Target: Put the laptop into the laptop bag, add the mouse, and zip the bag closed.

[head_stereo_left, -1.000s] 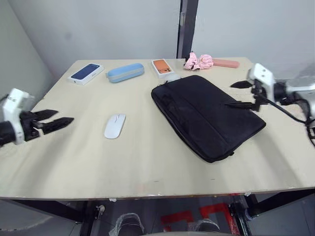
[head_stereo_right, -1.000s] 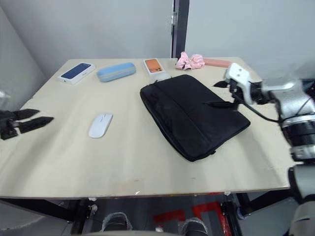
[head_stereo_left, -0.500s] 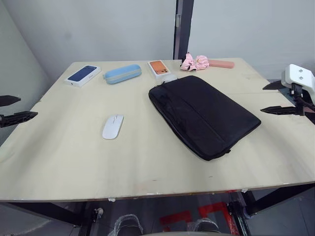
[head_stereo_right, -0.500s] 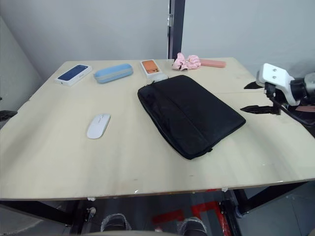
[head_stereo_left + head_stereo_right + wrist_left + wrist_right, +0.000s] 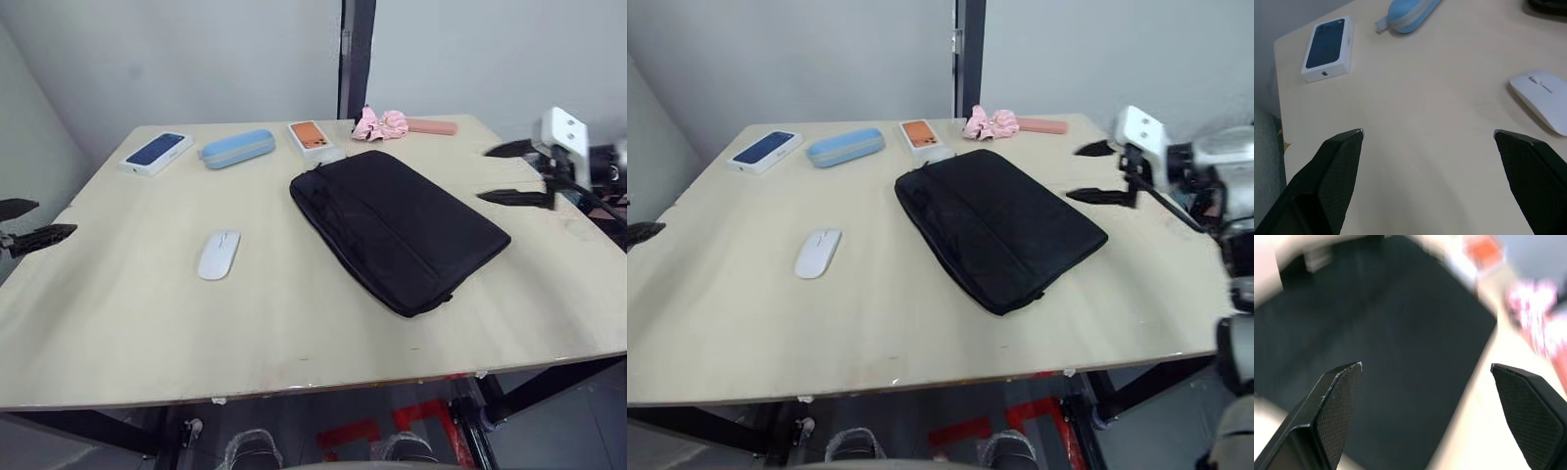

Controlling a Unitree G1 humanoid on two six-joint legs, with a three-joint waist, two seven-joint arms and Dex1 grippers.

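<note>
The black laptop bag (image 5: 397, 225) lies flat and slanted on the table's middle right, handles toward the far side. The laptop is hidden or out of view. The white mouse (image 5: 217, 255) rests on the bare tabletop left of the bag, apart from it. My left gripper (image 5: 54, 217) hovers open and empty at the table's left edge, well short of the mouse (image 5: 1542, 98). My right gripper (image 5: 485, 174) is open and empty just past the bag's far right corner, its fingers pointing over the bag (image 5: 1391, 357).
Along the far edge sit a dark-blue phone box (image 5: 155, 153), a light-blue case (image 5: 237, 148), an orange phone box (image 5: 313, 137), a pink scrunchie (image 5: 380, 122) and a pink case (image 5: 433, 126). The tan table (image 5: 294, 313) has bare room in front.
My left gripper drew back leftward to the table's edge. My right gripper pulled right off the bag, then came back toward its far right corner. The camera view shifted slightly.
</note>
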